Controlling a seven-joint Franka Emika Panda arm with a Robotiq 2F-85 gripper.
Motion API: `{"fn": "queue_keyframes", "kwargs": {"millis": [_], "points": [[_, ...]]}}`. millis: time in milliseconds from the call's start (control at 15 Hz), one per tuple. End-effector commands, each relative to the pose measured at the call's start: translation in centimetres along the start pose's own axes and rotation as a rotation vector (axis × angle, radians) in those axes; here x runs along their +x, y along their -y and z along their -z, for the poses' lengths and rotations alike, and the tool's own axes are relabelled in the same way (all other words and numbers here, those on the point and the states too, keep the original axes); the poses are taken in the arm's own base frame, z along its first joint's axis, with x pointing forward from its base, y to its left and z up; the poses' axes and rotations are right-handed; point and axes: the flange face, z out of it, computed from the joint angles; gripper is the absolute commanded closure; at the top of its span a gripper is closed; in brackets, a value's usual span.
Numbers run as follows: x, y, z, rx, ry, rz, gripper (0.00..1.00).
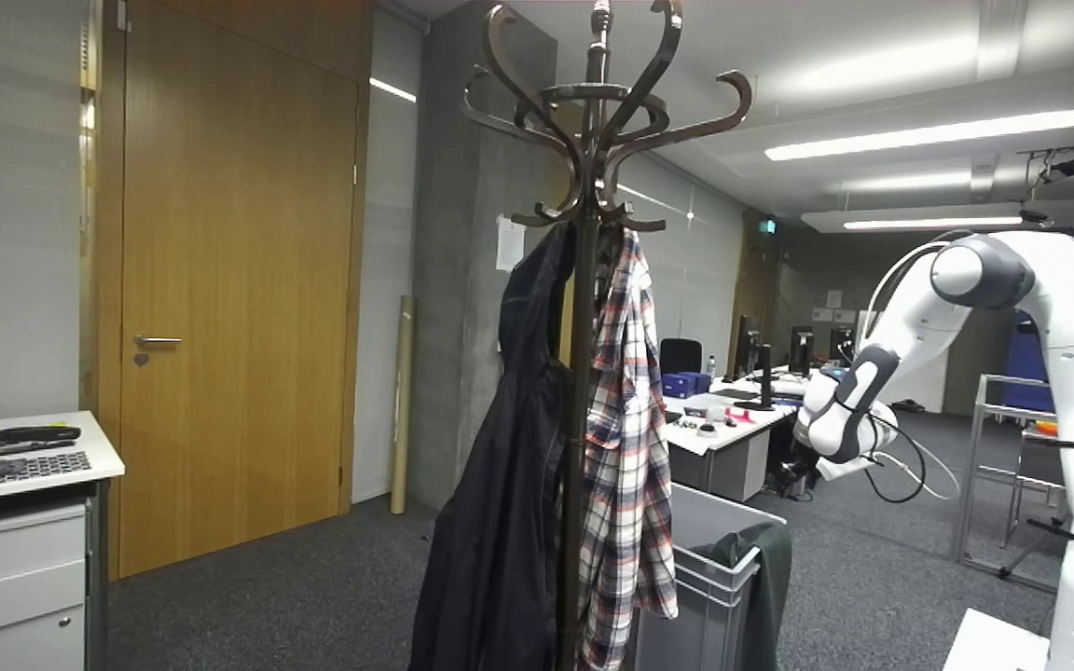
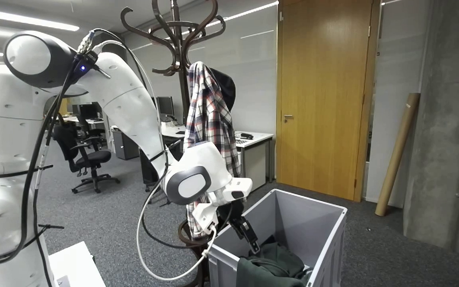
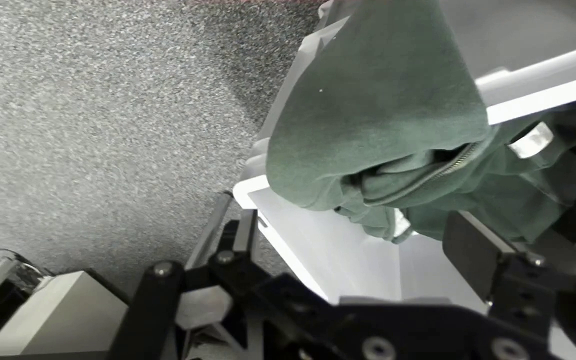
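Wrist view: the gripper (image 3: 357,232), jaws spread wide, points toward a grey crate (image 3: 548,95) on speckled carpet (image 3: 103,120).

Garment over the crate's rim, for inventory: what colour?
The garment is green, clearest in the wrist view.

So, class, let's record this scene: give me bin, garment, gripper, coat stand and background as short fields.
Bin: grey, open-topped
Garment: dark green with a zip, draped over the bin's rim, partly inside
Gripper: open, holding nothing; touching the garment or not, unclear
Coat stand: checked shirt and dark jacket hanging
Background: shut wooden door; brown tube leaning nearby
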Motion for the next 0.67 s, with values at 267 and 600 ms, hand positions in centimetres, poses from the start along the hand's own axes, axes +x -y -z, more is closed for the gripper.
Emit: {"fn": "queue_keyframes", "kwargs": {"millis": [267, 600], "points": [[2.8, 4.0, -4.4, -0.282, 0.052, -0.284, 0.00], [1.8, 8.1, -6.6, -0.279, 0.188, -0.364, 0.00]]}}
